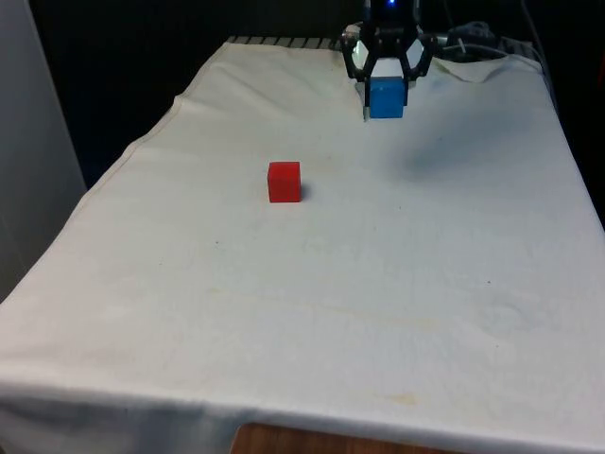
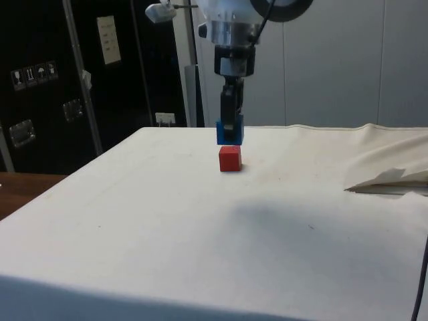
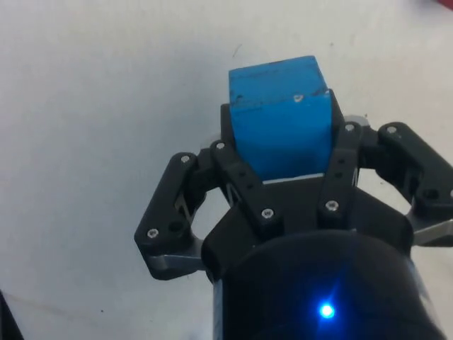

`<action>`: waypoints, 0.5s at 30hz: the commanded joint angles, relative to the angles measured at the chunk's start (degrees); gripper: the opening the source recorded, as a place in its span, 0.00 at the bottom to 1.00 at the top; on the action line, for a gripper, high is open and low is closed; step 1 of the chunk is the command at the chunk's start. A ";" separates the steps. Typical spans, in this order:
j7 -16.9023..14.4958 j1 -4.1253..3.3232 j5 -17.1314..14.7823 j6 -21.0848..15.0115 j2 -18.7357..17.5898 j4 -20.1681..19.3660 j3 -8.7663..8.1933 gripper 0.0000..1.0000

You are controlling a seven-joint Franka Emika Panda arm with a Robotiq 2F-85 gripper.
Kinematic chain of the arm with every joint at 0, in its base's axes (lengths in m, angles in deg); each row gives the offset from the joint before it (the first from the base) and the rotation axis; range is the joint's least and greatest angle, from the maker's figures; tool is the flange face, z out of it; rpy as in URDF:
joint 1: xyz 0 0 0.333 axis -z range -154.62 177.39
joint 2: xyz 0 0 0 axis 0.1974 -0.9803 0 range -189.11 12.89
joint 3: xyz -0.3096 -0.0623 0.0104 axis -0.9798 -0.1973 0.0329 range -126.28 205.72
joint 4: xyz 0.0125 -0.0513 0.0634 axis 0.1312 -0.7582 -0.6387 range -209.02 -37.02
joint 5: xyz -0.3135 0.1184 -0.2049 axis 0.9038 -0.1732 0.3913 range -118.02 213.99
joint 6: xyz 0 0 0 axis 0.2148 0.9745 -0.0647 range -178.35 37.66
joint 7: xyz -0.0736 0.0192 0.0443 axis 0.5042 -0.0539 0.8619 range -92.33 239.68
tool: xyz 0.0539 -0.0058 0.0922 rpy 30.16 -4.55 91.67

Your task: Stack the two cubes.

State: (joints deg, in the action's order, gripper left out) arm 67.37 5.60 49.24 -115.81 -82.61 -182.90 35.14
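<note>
Jaws of the gripper (image 1: pixel 387 83) clamp the blue cube (image 1: pixel 386 98) above the worktop (image 1: pixel 378 284); the red cube (image 1: pixel 284 182) rests apart.

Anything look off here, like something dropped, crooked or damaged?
Nothing stands out. The black two-finger gripper holds the blue cube squarely above the white cloth, and the red cube sits flat on the cloth.

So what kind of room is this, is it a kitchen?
Probably not a kitchen; it looks like a robot lab. A gripper holds a blue cube above a table under a white cloth, a red cube sits there, and dark cabinets stand behind.
</note>
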 commanded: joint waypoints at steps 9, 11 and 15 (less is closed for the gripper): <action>-3.27 0.00 -2.46 3.38 -0.11 3.04 -1.60 0.02; -3.78 0.11 -2.69 4.30 0.00 3.84 -2.06 0.02; -4.07 0.17 -2.75 5.27 0.06 4.70 -2.46 0.02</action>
State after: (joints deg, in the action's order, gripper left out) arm 63.93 5.89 47.29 -110.88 -82.73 -178.15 32.61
